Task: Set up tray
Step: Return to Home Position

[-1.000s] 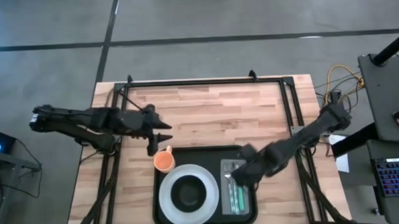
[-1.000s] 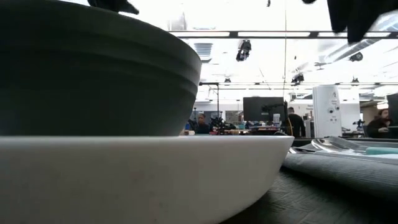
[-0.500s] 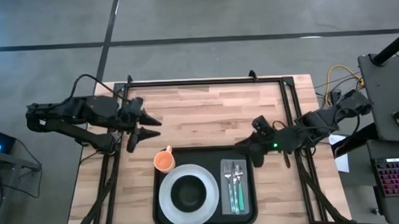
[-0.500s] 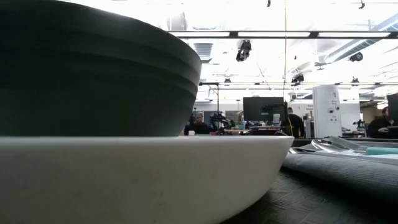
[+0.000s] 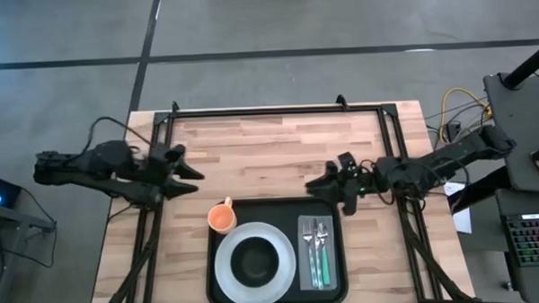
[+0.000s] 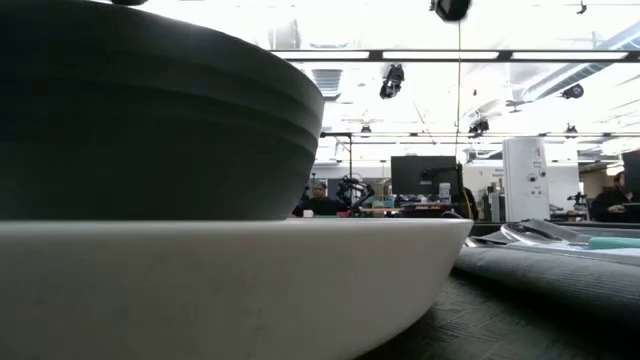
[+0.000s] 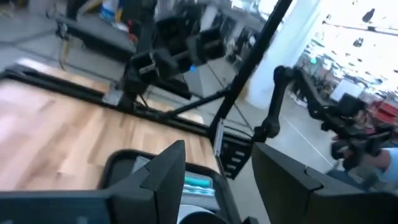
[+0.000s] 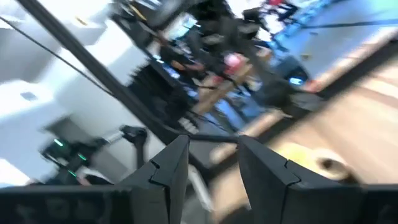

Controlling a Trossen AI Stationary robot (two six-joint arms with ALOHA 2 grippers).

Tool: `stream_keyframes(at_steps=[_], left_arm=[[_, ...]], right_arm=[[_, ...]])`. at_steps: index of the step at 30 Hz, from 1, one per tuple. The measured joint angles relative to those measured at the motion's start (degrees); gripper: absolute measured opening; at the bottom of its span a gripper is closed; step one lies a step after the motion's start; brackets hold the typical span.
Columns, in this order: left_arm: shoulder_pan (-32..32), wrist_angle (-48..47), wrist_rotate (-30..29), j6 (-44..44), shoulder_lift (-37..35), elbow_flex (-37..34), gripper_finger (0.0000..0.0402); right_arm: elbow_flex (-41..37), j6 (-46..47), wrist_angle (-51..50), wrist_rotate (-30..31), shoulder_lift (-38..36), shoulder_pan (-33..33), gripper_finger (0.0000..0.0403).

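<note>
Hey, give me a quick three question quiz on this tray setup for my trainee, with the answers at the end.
1. True or false: the orange cup stands on the white plate.
2. What lies on the grey napkin? A) cutlery B) a cup C) a bowl
3. How many grippers are holding something?

Key
1. False: it stands beside the plate, at a corner of the black tray.
2. A
3. None: the left gripper and the right gripper are both open and empty.
</note>
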Motion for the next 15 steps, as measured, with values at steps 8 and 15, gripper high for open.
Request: stream_keyframes(at_steps=[8, 15], left_arm=[[0.0, -0.3, -3.9, 2.7, -16.8, -7.8, 0.0166], [0.0, -3.5, -7.7, 4.2, -27.9, -15.1, 0.0166]], right_arm=[[-13.2, -2.1, -11.0, 0.5, -18.4, -5.8, 0.0123], [-22.0, -8.7, -11.2, 0.4, -30.3, -8.7, 0.0128]])
